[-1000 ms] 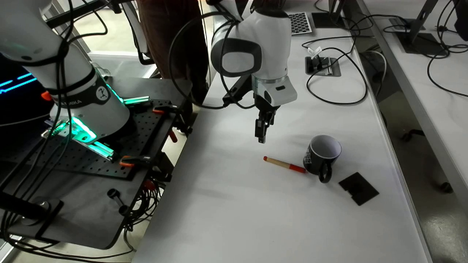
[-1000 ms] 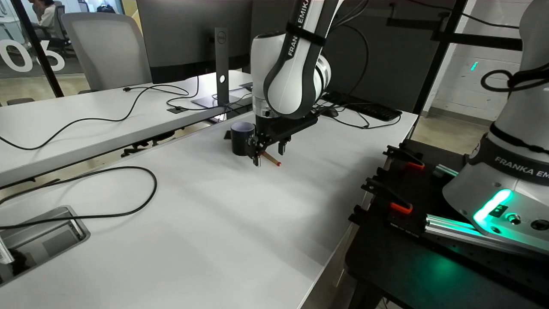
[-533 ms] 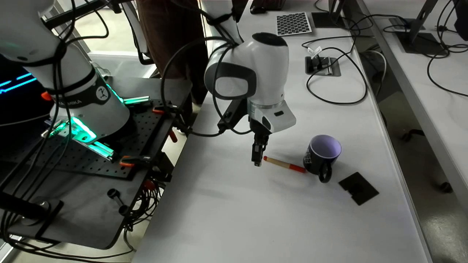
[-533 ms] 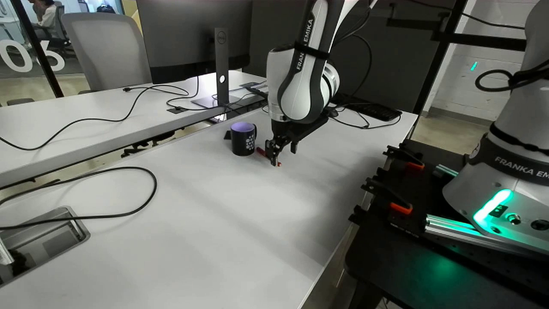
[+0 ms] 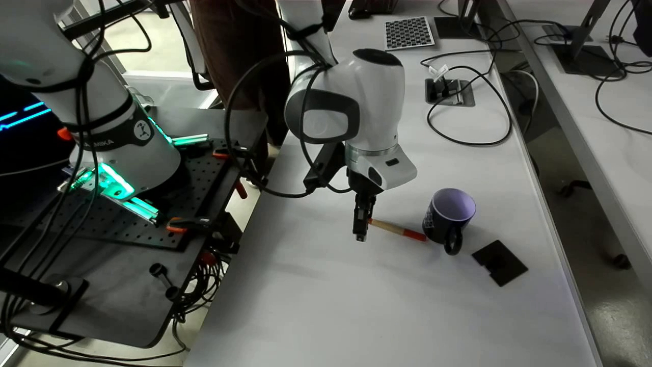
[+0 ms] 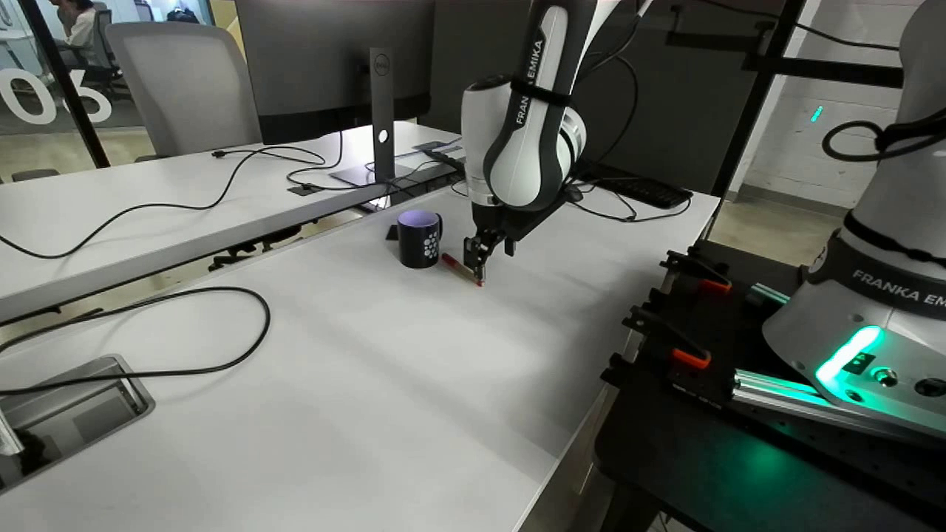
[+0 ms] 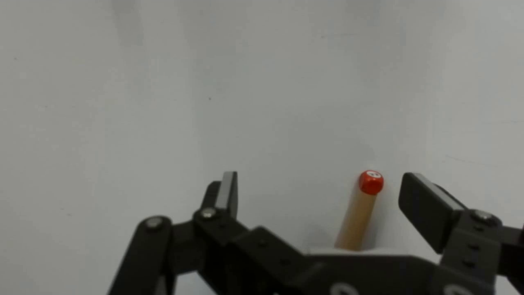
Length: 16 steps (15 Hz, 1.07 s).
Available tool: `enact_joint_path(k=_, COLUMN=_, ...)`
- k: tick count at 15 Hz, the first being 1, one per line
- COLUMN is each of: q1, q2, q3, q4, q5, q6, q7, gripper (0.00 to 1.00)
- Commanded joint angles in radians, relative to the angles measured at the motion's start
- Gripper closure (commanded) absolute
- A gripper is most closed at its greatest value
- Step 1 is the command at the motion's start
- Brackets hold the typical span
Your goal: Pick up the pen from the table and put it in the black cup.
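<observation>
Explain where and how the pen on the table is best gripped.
The pen is probably best gripped by its beige barrel from above, the open tool closing across the long sides: it lies flat and slim, its longer red end close to the black cup.

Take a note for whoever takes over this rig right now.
Black two-fingered gripper: open, holding nothing.
Black cylindrical cup with lilac inside: upright on the white table.
Slim tan pen with red ends: lying on the table, longer red end by the cup, other end between the jaws in the wrist view, off-centre.
Done: gripper brought to the pen.
Left: grip it, lift it, put it in the cup.
</observation>
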Motion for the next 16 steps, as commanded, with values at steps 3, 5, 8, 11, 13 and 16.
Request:
enact_joint_path(k=3, q1=0.061, q2=-0.051, q3=-0.036, q4=0.005, q5=-0.022, q6=-0.069, q7=0.025, gripper=0.0)
enact_joint_path(k=5, q1=0.062, q2=-0.064, q3=-0.036, q4=0.009, q5=-0.039, q6=-0.104, q7=0.018, gripper=0.0)
enact_joint_path(k=8, q1=0.043, q2=-0.087, q3=-0.018, q4=0.013, q5=-0.071, q6=-0.156, q7=0.013, gripper=0.0)
enact_joint_path(k=11, q1=0.032, q2=-0.102, q3=-0.008, q4=0.016, q5=-0.1, q6=-0.188, q7=0.02, gripper=0.0)
enact_joint_path(k=13, q1=0.023, q2=-0.108, q3=0.0, q4=0.017, q5=-0.111, q6=-0.192, q7=0.025, gripper=0.0)
enact_joint_path(k=16, q1=-0.001, q2=-0.103, q3=0.023, q4=0.016, q5=-0.105, q6=-0.125, q7=0.026, gripper=0.0)
